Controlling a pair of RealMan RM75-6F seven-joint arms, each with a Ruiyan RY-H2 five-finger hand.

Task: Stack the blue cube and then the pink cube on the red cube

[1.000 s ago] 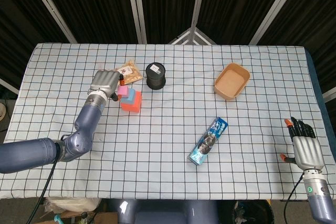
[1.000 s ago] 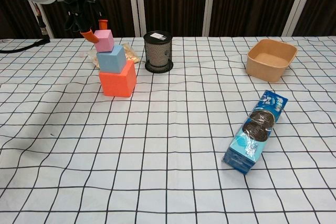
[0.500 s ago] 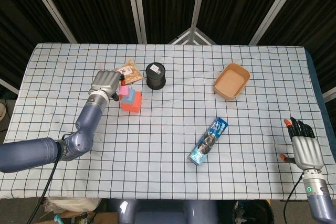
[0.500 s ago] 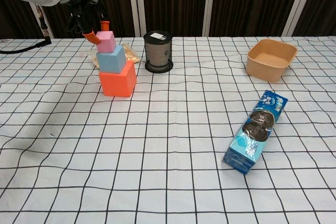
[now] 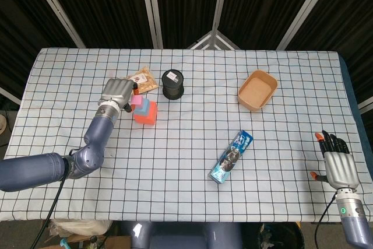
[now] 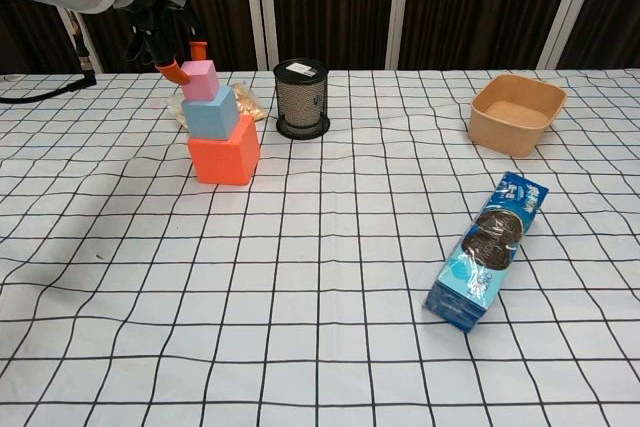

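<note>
Comparing against half a second ago, item one: my left hand [image 6: 165, 22] has barely shifted, staying up at the far left of the table [image 5: 192, 150], fingertips [image 6: 172, 70] at the upper left edge of the pink cube [image 6: 199, 79]; whether they pinch it or merely touch it I cannot tell. Item two, the stack, unchanged: red cube [image 6: 225, 156] on the cloth, blue cube [image 6: 212, 112] seated on it and turned slightly, pink cube on top, all three touching in one column, directly below and just right of my left hand. Item three: a small snack packet [image 5: 143, 79] lying flat behind the stack, partly hidden by it in the chest view. Item four: a black mesh cup [image 6: 301, 98], upright, just right of the stack and apart from it. Item five: a blue cookie pack [image 6: 487, 250] lying lengthwise, near the middle right. Item six: a tan bowl [image 6: 516, 113], far right. Item seven: my right hand [image 5: 336, 158], same place as before, near the table's right front corner, fingers extended and apart, holding nothing.
</note>
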